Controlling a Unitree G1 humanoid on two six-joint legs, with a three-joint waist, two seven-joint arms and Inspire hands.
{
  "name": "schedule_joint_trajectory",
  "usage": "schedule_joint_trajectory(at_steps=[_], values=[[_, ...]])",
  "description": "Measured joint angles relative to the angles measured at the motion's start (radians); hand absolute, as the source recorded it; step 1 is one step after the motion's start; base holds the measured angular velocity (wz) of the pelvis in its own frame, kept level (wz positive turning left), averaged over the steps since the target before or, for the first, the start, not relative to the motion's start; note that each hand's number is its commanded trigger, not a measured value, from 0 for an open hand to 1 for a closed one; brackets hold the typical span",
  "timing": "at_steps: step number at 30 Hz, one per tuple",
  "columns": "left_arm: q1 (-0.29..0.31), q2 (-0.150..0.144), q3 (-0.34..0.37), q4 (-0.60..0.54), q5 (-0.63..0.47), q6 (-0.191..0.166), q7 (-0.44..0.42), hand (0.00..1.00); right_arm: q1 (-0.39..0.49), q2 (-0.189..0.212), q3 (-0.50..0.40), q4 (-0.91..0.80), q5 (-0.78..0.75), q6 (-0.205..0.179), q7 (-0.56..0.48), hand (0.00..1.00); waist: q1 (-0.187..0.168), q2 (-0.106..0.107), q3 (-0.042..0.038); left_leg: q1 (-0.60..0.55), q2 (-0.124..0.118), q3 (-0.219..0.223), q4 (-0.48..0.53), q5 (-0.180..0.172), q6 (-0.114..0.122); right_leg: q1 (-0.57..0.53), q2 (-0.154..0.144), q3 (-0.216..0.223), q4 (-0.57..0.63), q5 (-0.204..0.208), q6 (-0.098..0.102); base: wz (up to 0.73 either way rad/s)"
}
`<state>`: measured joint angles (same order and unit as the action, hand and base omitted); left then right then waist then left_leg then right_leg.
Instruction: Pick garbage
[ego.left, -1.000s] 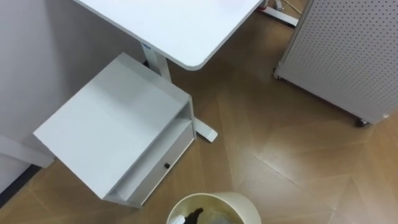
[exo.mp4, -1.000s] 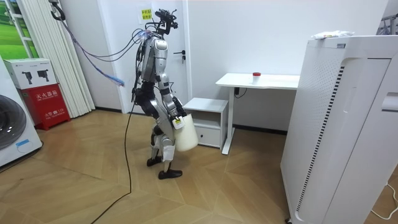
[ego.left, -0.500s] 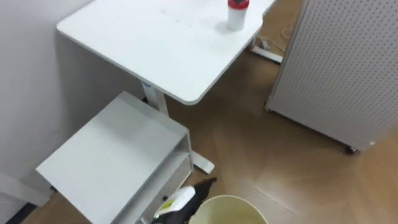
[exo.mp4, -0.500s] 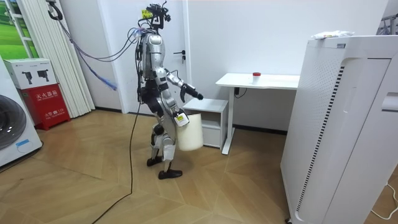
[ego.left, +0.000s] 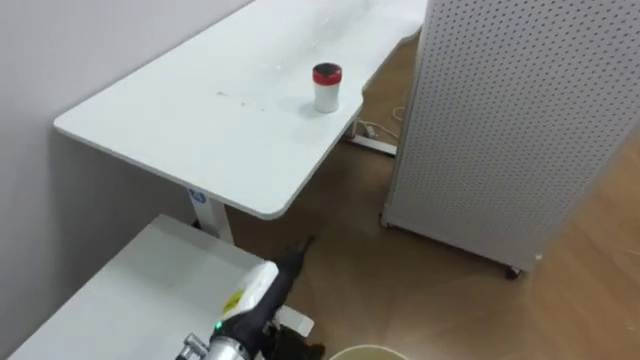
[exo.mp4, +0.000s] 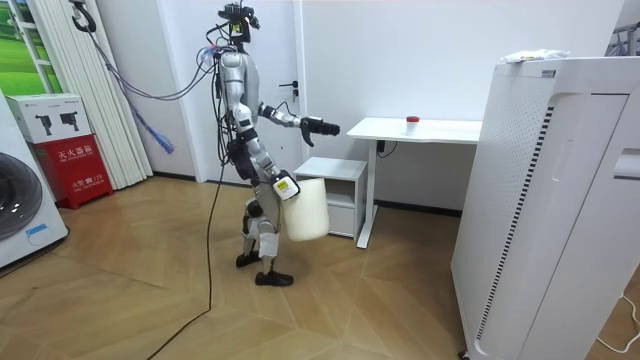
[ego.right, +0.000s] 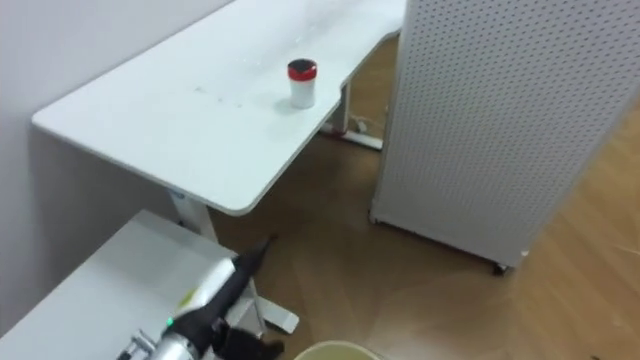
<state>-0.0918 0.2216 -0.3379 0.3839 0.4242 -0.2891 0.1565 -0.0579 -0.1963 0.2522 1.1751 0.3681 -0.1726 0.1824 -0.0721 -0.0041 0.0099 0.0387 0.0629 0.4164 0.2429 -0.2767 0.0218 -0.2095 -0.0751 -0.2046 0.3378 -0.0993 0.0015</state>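
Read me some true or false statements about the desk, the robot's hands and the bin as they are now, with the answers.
1. A red-lidded container stands on the white desk. True.
2. The left hand grips that container. False: it is stretched toward the desk, short of it, fingers straight, holding nothing.
3. A cream bin hangs at the robot's side. True.
4. The perforated white panel stands left of the desk in the eye views. False: it stands to the desk's right.
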Motion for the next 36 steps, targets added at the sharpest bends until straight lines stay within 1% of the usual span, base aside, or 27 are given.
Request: schedule_joint_trajectory(at_steps=[2, 5, 6, 10, 13, 15, 16, 17, 18, 19, 20, 21, 22, 23, 24, 25, 26, 27, 28, 29, 30, 31, 32, 33, 34, 35, 36], values=[[0.002, -0.001, 0.004, -0.023, 0.000, -0.003, 0.015, 0.00, 0.000, 0.000, 0.000, 0.000, -0.004, 0.000, 0.007, 1.00, 0.000, -0.001, -0.0003, 0.022, 0.006, 0.017, -0.016, 0.002, -0.004, 0.021, 0.010, -0.004, -0.027, 0.014, -0.004, -0.26], [0.006, 0.001, 0.021, -0.037, 0.000, -0.015, 0.035, 0.00, 0.000, 0.000, -0.002, 0.000, -0.027, -0.002, 0.017, 1.00, -0.001, -0.005, -0.0008, 0.060, 0.016, 0.048, -0.027, -0.001, -0.011, 0.049, 0.019, -0.035, -0.042, 0.023, -0.013, -0.28], [0.006, 0.006, 0.023, -0.053, 0.000, -0.015, 0.048, 0.00, 0.000, 0.000, -0.002, 0.000, -0.038, -0.002, 0.018, 1.00, -0.004, -0.007, -0.0014, 0.062, 0.019, 0.052, -0.030, -0.002, -0.013, 0.051, 0.021, -0.048, -0.049, 0.027, -0.017, -0.19], [0.006, 0.003, 0.023, -0.080, -0.038, -0.020, 0.060, 0.00, 0.000, 0.000, -0.002, 0.000, -0.044, 0.000, 0.019, 1.00, -0.003, -0.008, -0.0013, 0.068, 0.029, 0.063, -0.018, -0.005, -0.019, 0.055, 0.029, -0.048, -0.048, 0.027, -0.018, -0.10], [0.006, 0.002, 0.024, -0.081, -0.066, -0.020, 0.060, 0.00, 0.000, 0.000, -0.002, -0.008, -0.045, 0.000, 0.027, 1.00, -0.003, -0.007, -0.0002, 0.076, 0.048, 0.069, 0.019, -0.011, -0.030, 0.073, 0.031, -0.082, -0.049, 0.020, -0.033, -0.14], [0.007, 0.004, 0.027, -0.081, -0.066, -0.020, 0.059, 0.00, -0.001, 0.002, -0.002, -0.019, -0.070, 0.000, 0.036, 1.00, 0.017, -0.012, 0.0025, 0.067, 0.079, 0.105, 0.100, -0.024, -0.050, 0.073, 0.031, -0.133, -0.026, -0.003, -0.062, -0.36], [0.007, 0.004, 0.030, -0.080, -0.066, -0.020, 0.059, 0.00, -0.001, 0.002, -0.002, -0.019, -0.076, 0.000, 0.040, 1.00, 0.026, -0.016, 0.0050, 0.062, 0.088, 0.113, 0.140, -0.024, -0.051, 0.073, 0.030, -0.139, -0.018, -0.014, -0.069, -0.54], [0.013, 0.001, 0.042, -0.076, -0.068, -0.020, 0.058, 0.00, -0.001, 0.002, -0.002, -0.018, -0.081, 0.000, 0.047, 1.00, 0.030, -0.021, 0.0074, 0.034, 0.118, 0.109, 0.250, -0.024, -0.051, 0.080, 0.031, -0.133, -0.004, -0.045, -0.082, -0.49], [0.017, 0.000, 0.052, -0.071, -0.086, -0.020, 0.058, 0.00, 0.002, 0.002, -0.002, -0.017, -0.081, 0.001, 0.049, 1.00, 0.030, -0.014, 0.0095, -0.007, 0.156, 0.073, 0.393, -0.017, -0.052, 0.092, 0.049, -0.103, 0.007, -0.068, -0.081, -0.43], [0.022, -0.005, 0.059, -0.071, -0.094, -0.020, 0.058, 0.00, 0.003, 0.002, -0.002, -0.017, -0.082, 0.004, 0.049, 1.00, 0.029, -0.009, 0.0092, -0.030, 0.172, 0.041, 0.457, -0.005, -0.049, 0.098, 0.059, -0.095, 0.014, -0.075, -0.088, -0.44], [0.026, -0.009, 0.067, -0.069, -0.105, -0.020, 0.062, 0.00, 0.003, 0.002, -0.002, -0.017, -0.082, 0.016, 0.047, 1.00, 0.030, -0.004, 0.0126, -0.084, 0.189, -0.039, 0.570, 0.038, -0.037, 0.118, 0.077, -0.074, 0.027, -0.088, -0.104, -0.47], [0.029, -0.010, 0.066, -0.067, -0.119, -0.021, 0.072, 0.00, 0.006, 0.002, -0.001, -0.017, -0.081, 0.024, 0.039, 1.00, 0.036, -0.005, 0.0156, -0.134, 0.179, -0.112, 0.630, 0.050, -0.039, 0.125, 0.085, -0.058, 0.043, -0.100, -0.121, -0.46], [0.032, -0.011, 0.065, -0.067, -0.124, -0.022, 0.078, 0.00, 0.007, 0.001, -0.002, -0.017, -0.081, 0.025, 0.032, 1.00, 0.035, -0.009, 0.0175, -0.158, 0.166, -0.139, 0.637, 0.047, -0.034, 0.125, 0.087, -0.048, 0.048, -0.104, -0.127, -0.50], [0.039, -0.013, 0.065, -0.066, -0.137, -0.026, 0.089, 0.00, 0.008, -0.003, -0.002, -0.017, -0.082, 0.030, 0.017, 1.00, 0.043, -0.007, 0.0163, -0.213, 0.141, -0.178, 0.630, 0.042, -0.027, 0.124, 0.094, -0.025, 0.048, -0.114, -0.124, -0.67], [0.046, -0.013, 0.066, -0.066, -0.139, -0.027, 0.101, 0.00, 0.008, -0.006, -0.003, -0.013, -0.083, 0.033, 0.002, 1.00, 0.057, -0.006, 0.0151, -0.264, 0.113, -0.197, 0.593, 0.042, -0.027, 0.123, 0.095, -0.003, 0.048, -0.115, -0.128, -0.73], [0.047, -0.014, 0.069, -0.066, -0.139, -0.027, 0.105, 0.00, 0.008, -0.008, -0.003, -0.012, -0.083, 0.033, -0.006, 1.00, 0.064, -0.007, 0.0150, -0.284, 0.094, -0.204, 0.563, 0.045, -0.031, 0.123, 0.095, 0.008, 0.048, -0.116, -0.130, -0.75], [0.048, -0.016, 0.076, -0.066, -0.140, -0.027, 0.113, 0.00, 0.011, -0.012, -0.003, -0.011, -0.083, 0.033, -0.020, 1.00, 0.078, -0.012, 0.0167, -0.321, 0.058, -0.231, 0.475, 0.056, -0.043, 0.122, 0.097, 0.030, 0.049, -0.119, -0.133, -0.66], [0.052, -0.025, 0.096, -0.060, -0.140, -0.037, 0.119, 0.00, 0.016, -0.015, -0.006, -0.011, -0.083, 0.033, -0.031, 1.00, 0.087, -0.012, 0.0119, -0.347, 0.028, -0.246, 0.367, 0.071, -0.055, 0.123, 0.101, 0.050, 0.048, -0.122, -0.136, -0.62], [0.056, -0.029, 0.110, -0.054, -0.139, -0.042, 0.124, 0.00, 0.020, -0.015, -0.007, -0.011, -0.082, 0.033, -0.032, 1.00, 0.092, -0.011, 0.0085, -0.353, 0.023, -0.251, 0.302, 0.085, -0.055, 0.125, 0.105, 0.060, 0.048, -0.123, -0.136, -0.52], [0.063, -0.036, 0.130, -0.050, -0.139, -0.043, 0.135, 0.00, 0.026, -0.015, -0.008, -0.011, -0.081, 0.033, -0.033, 1.00, 0.098, -0.008, 0.0014, -0.364, 0.010, -0.258, 0.200, 0.124, -0.051, 0.128, 0.113, 0.072, 0.055, -0.127, -0.144, -0.37], [0.068, -0.039, 0.145, -0.048, -0.139, -0.044, 0.152, 0.00, 0.031, -0.014, -0.010, -0.011, -0.081, 0.034, -0.037, 1.00, 0.098, -0.008, 0.0008, -0.365, -0.002, -0.265, 0.117, 0.166, -0.048, 0.135, 0.117, 0.075, 0.069, -0.146, -0.147, -0.26], [0.068, -0.041, 0.149, -0.046, -0.139, -0.044, 0.159, 0.00, 0.036, -0.015, -0.011, -0.011, -0.081, 0.034, -0.038, 1.00, 0.098, -0.011, 0.0000, -0.362, -0.009, -0.272, 0.078, 0.186, -0.047, 0.140, 0.119, 0.078, 0.077, -0.158, -0.146, -0.14], [0.073, -0.043, 0.153, -0.046, -0.140, -0.046, 0.174, 0.00, 0.049, -0.017, -0.011, -0.013, -0.081, 0.034, -0.039, 1.00, 0.101, -0.011, -0.0064, -0.359, -0.015, -0.288, 0.026, 0.215, -0.045, 0.148, 0.127, 0.086, 0.085, -0.179, -0.144, -0.17], [0.081, -0.042, 0.164, -0.046, -0.139, -0.050, 0.191, 0.00, 0.052, -0.017, -0.011, -0.020, -0.082, 0.037, -0.040, 1.00, 0.105, -0.012, -0.0104, -0.352, -0.023, -0.302, 0.020, 0.257, -0.038, 0.154, 0.128, 0.099, 0.100, -0.202, -0.140, -0.20], [0.085, -0.042, 0.174, -0.046, -0.138, -0.050, 0.194, 0.00, 0.051, -0.016, -0.011, -0.023, -0.082, 0.039, -0.040, 1.00, 0.105, -0.015, -0.0094, -0.347, -0.028, -0.308, 0.021, 0.276, -0.033, 0.160, 0.127, 0.104, 0.102, -0.211, -0.136, -0.19], [0.089, -0.038, 0.183, -0.046, -0.137, -0.050, 0.205, 0.00, 0.052, -0.015, -0.011, -0.023, -0.082, 0.039, -0.042, 1.00, 0.104, -0.020, -0.0111, -0.335, -0.038, -0.315, 0.021, 0.299, -0.016, 0.176, 0.124, 0.114, 0.097, -0.226, -0.129, -0.14], [0.091, -0.032, 0.190, -0.046, -0.138, -0.050, 0.211, 0.00, 0.053, -0.015, -0.011, -0.023, -0.082, 0.041, -0.044, 1.00, 0.106, -0.031, -0.0084, -0.318, -0.047, -0.314, 0.028, 0.306, -0.005, 0.195, 0.117, 0.122, 0.090, -0.237, -0.122, -0.14]])
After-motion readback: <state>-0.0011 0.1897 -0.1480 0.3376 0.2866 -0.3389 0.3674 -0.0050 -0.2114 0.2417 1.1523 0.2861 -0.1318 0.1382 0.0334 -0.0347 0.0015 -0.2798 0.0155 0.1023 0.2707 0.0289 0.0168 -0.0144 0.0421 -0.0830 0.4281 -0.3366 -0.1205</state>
